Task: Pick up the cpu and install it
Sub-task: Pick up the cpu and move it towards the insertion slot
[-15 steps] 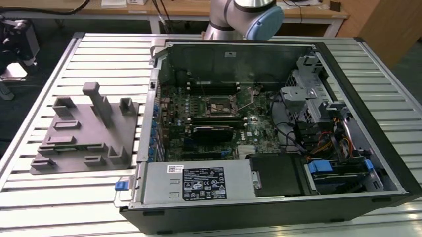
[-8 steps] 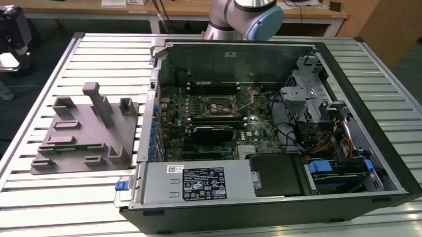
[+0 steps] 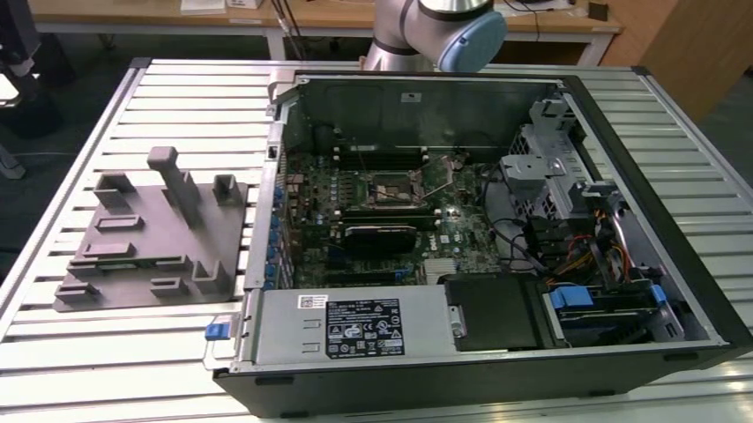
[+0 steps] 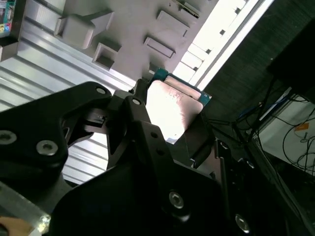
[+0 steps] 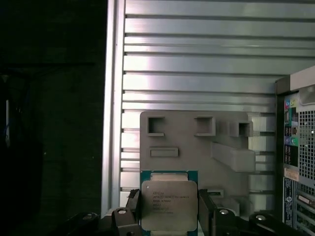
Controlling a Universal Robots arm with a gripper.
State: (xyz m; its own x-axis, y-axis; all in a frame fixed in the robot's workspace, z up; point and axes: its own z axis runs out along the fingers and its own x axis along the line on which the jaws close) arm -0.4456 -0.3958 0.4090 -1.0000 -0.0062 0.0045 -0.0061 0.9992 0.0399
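Pincer [image 5: 170, 209] closed on opposite edges of the flat silver square cpu [image 5: 169, 196], above the grey plastic tray [image 5: 182, 135]; a level, centred hold seems key to carrying it cleanly.

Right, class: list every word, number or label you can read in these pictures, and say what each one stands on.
Nothing can be quoted; all print is too small to read.
The cpu, held in the gripper: several lines of print on its metal top, unreadable.
Black label on the power supply inside the computer case: unreadable.
White sticker above it: unreadable.
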